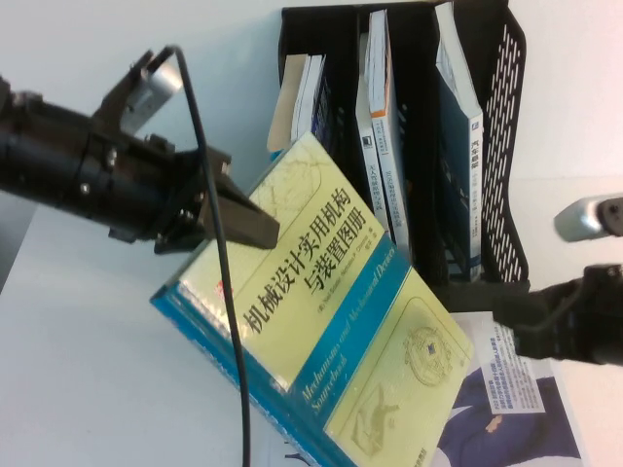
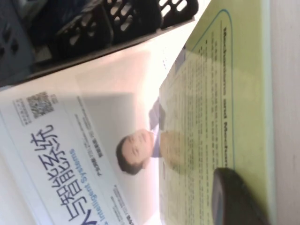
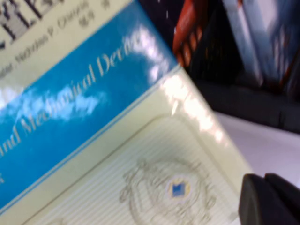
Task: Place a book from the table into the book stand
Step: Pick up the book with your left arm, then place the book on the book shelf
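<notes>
The book [image 1: 321, 321], thick and pale yellow-green with a blue band and blue spine, fills the near part of the high view, raised off the bench [image 1: 88, 370] and tilted, its far corner reaching toward the book stand [image 1: 506, 146]. My left gripper [image 1: 238, 214] is at the book's upper left edge, and my fingers [image 1: 248, 222] there are pinching the book between them; one dark fingertip lies flat on the yellow-green face, just above the Chinese title. In the left wrist view the other dark finger [image 2: 234, 197] rests against the book's back cover [image 2: 225, 93].

Under the lifted book, on the side away from my left fingers, a white book [image 1: 506, 389] showing a suited man lies flat on the bench; its cover [image 2: 93, 140] fills much of the left wrist view, close to the foot of the stand [image 2: 117, 23].

My right gripper [image 1: 545, 316] is at the book's right side, near the base of the stand and above the white book. Its fingers are shut, with nothing between them. In the right wrist view the book's blue band [image 3: 79, 98] and a round emblem are right in front of it.

The stand's slots beyond the book's far corner hold upright books [image 1: 380, 126], some dark blue.
</notes>
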